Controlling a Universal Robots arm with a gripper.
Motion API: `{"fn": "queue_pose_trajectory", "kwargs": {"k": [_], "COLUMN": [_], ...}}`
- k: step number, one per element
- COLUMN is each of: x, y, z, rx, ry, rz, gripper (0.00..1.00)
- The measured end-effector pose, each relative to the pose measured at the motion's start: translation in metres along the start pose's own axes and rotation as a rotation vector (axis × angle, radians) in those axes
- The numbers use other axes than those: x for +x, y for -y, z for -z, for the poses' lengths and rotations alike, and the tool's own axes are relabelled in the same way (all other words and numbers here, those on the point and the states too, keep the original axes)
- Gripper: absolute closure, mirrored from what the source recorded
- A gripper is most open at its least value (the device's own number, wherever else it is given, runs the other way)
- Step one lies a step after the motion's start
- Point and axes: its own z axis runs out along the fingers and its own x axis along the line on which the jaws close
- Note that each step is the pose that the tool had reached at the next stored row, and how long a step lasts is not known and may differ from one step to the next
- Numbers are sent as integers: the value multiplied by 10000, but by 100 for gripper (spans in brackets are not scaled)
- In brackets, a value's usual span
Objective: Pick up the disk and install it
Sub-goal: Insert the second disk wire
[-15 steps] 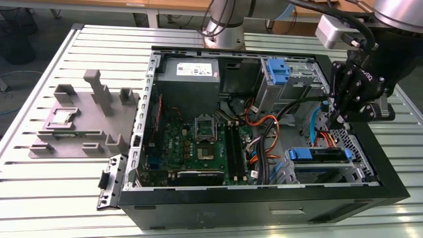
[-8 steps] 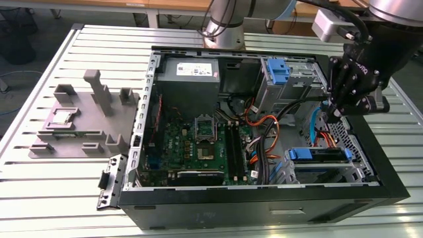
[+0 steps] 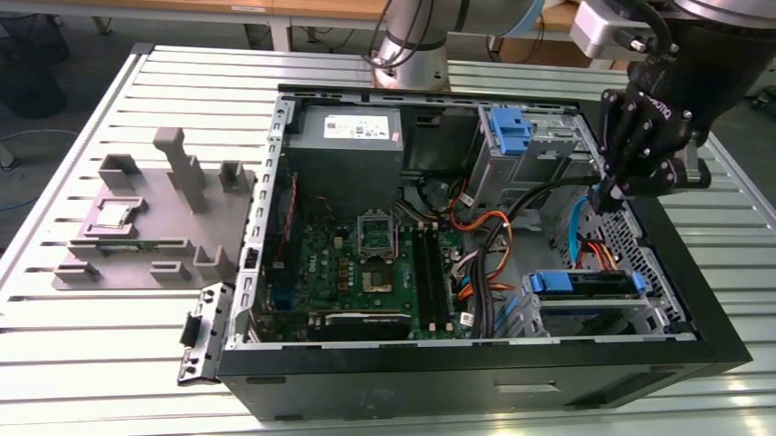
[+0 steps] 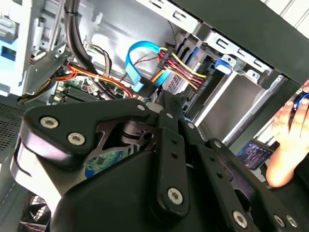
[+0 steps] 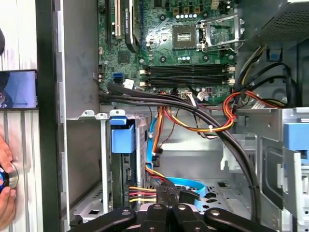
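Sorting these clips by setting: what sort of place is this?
Probably a robotics lab bench for computer assembly: an open PC case lies on a slotted metal table, with a grey parts fixture beside it.

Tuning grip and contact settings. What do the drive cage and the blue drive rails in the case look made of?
Drive cage: looks like bare sheet metal, dull silver, with thin folded edges and punched holes. Blue rail, seen also in the first wrist view: probably moulded plastic, uniform matte blue with rounded corners. The gripper hangs above the open case.
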Motion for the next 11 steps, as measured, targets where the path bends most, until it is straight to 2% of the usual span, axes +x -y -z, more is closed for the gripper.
{"fn": "queue_pose_trajectory", "kwargs": {"k": [6,11], "x": [-63,-151], "y": [-3,-7], "z": [38,50], "rx": [1,1], "ry": [-19,-49], "rz": [0,0], "gripper": [90,90]}}
